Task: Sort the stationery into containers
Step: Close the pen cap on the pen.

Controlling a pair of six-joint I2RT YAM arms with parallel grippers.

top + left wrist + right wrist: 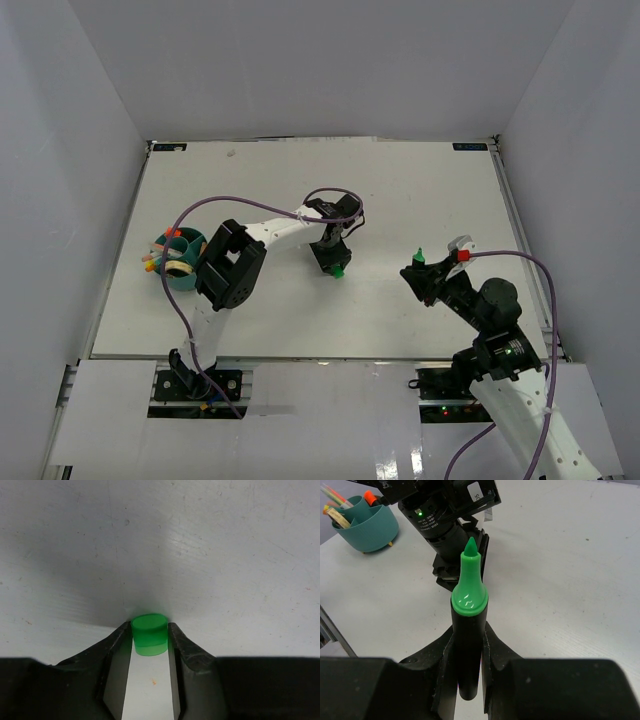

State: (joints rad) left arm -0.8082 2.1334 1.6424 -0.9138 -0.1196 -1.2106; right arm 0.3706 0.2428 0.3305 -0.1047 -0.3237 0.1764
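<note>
A small green cap stands on the white table, seen in the top view as the green cap near the middle. My left gripper reaches down over it, its fingers closing in at either side. My right gripper is shut on a black marker whose bare green tip points up and away. From above, that marker sits at the right gripper, right of the cap. The teal tub stands at the table's left and holds pens and an orange-capped marker.
The left arm stretches from its base across to the table's middle, with a purple cable looping over it. White walls enclose the table on three sides. In the right wrist view the left wrist housing sits just behind the marker tip, with the tub beyond it.
</note>
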